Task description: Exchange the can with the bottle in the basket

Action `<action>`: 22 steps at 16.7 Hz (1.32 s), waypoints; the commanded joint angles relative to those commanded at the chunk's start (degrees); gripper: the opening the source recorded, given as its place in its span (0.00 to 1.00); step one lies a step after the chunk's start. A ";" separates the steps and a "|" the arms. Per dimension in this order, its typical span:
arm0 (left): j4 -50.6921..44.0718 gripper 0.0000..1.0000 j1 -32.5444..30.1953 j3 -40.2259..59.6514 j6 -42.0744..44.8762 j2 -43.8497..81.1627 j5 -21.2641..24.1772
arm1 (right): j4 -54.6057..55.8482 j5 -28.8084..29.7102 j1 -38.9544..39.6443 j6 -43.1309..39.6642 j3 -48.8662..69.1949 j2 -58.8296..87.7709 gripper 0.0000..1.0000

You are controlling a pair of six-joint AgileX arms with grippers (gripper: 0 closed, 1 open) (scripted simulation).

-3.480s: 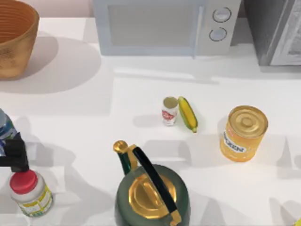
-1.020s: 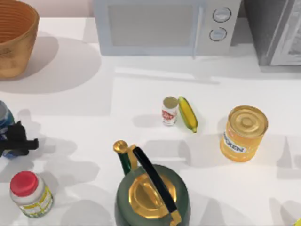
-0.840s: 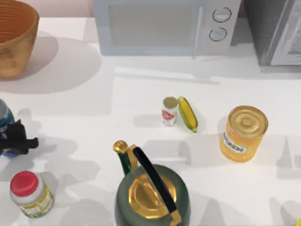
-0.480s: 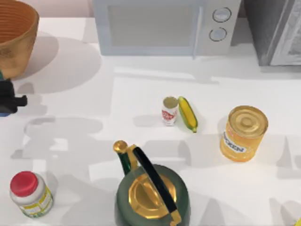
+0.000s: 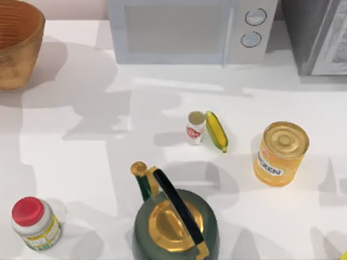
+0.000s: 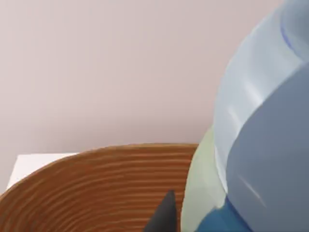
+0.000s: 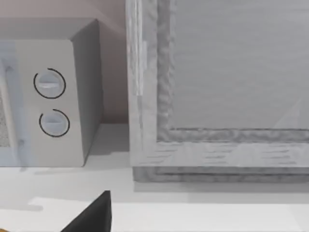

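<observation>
White desk (image 5: pixel 81 157) surface carries all items. Left end effector (image 6: pixel 164 215) grips the bottle (image 6: pixel 260 135) just above the basket (image 6: pixel 96 188) rim at the desk's far left corner. Right end effector (image 7: pixel 91 215): state cannot be told. The can (image 5: pixel 196 128) stands mid-desk, touching the banana. Judged status: bottle removed; can not yet placed. Kettle (image 5: pixel 174 216) and microwave (image 5: pixel 190 30) limit clearance.

white table (image 5: pixel 81 162) | microwave (image 5: pixel 184 30) at back | pale pink wall (image 6: pixel 106 63)
</observation>
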 joint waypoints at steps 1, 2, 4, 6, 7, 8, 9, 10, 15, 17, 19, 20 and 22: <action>-2.39 0.00 0.57 4.18 0.05 1.80 0.32 | 0.00 0.00 0.00 0.00 0.00 0.00 1.00; -4.35 0.00 1.08 7.77 0.09 3.51 0.62 | 0.00 0.00 0.00 0.00 0.00 0.00 1.00; -7.02 0.00 1.79 13.14 0.07 6.27 1.10 | 0.00 0.00 0.00 0.00 0.00 0.00 1.00; -8.38 0.00 2.15 16.05 0.00 8.00 1.47 | 0.00 0.00 0.00 0.00 0.00 0.00 1.00; -8.71 0.00 2.24 16.63 -0.03 8.49 1.60 | 0.00 0.00 0.00 0.00 0.00 0.00 1.00; -8.82 0.00 2.27 16.78 -0.06 8.73 1.65 | 0.00 0.00 0.00 0.00 0.00 0.00 1.00; -8.83 0.00 2.27 16.78 -0.06 8.73 1.65 | 0.00 0.00 0.00 0.00 0.00 0.00 1.00; -8.83 0.00 2.27 16.78 -0.06 8.73 1.65 | 0.00 0.00 0.00 0.00 0.00 0.00 1.00; -7.63 0.00 1.73 17.09 -0.05 10.52 1.35 | 0.00 0.00 0.00 0.00 0.00 0.00 1.00; -6.19 0.00 1.45 17.71 -0.18 12.83 1.07 | 0.00 0.00 0.00 0.00 0.00 0.00 1.00; -4.83 0.00 1.20 18.27 -0.35 14.48 0.82 | 0.00 0.00 0.00 0.00 0.00 0.00 1.00; -4.22 0.00 1.10 18.56 -0.41 15.35 0.71 | 0.00 0.00 0.00 0.00 0.00 0.00 1.00; -2.49 0.00 0.76 19.29 -0.58 17.51 0.43 | 0.00 0.00 0.00 0.00 0.00 0.00 1.00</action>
